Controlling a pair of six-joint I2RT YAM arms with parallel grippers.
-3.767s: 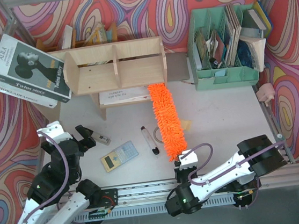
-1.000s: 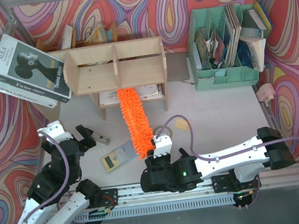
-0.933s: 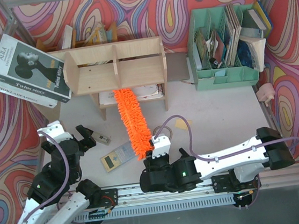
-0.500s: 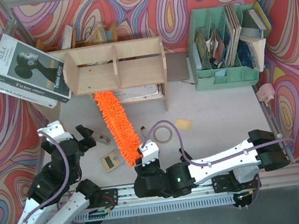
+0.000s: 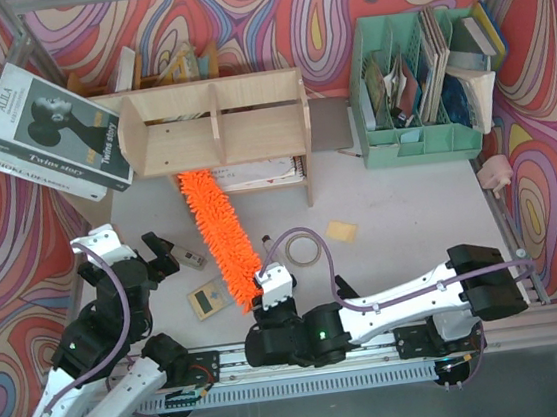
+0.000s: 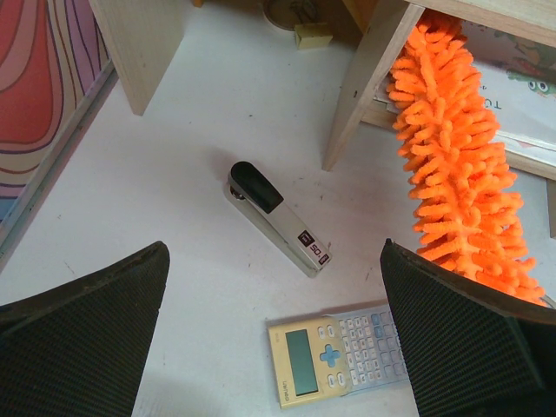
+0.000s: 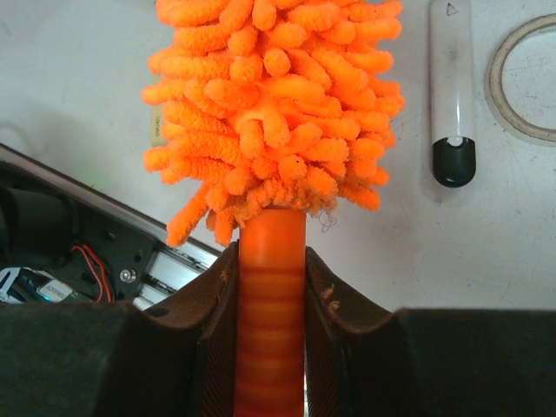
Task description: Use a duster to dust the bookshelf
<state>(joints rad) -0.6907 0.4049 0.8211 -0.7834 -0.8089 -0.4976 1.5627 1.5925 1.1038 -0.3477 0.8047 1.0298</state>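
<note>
The plywood bookshelf (image 5: 214,125) stands at the back left of the table. The orange duster (image 5: 213,234) lies slanted, its shaggy tip under the shelf's left end by the left leg; it also shows in the left wrist view (image 6: 456,174). My right gripper (image 5: 268,295) is shut on the duster's orange handle (image 7: 271,295) just below the head (image 7: 274,104). My left gripper (image 5: 155,255) is open and empty at the near left, above the table (image 6: 156,217), apart from the duster.
A stapler (image 5: 193,259), a yellow calculator (image 5: 209,299), a marker pen (image 7: 453,87) and a tape ring (image 5: 303,249) lie on the table. A mint-green file organiser (image 5: 416,87) stands back right. Books (image 5: 43,130) lean at the back left.
My right arm has swept the duster leftwards along the underside of the shelf, from the right end to the left leg. The left arm has not moved.
</note>
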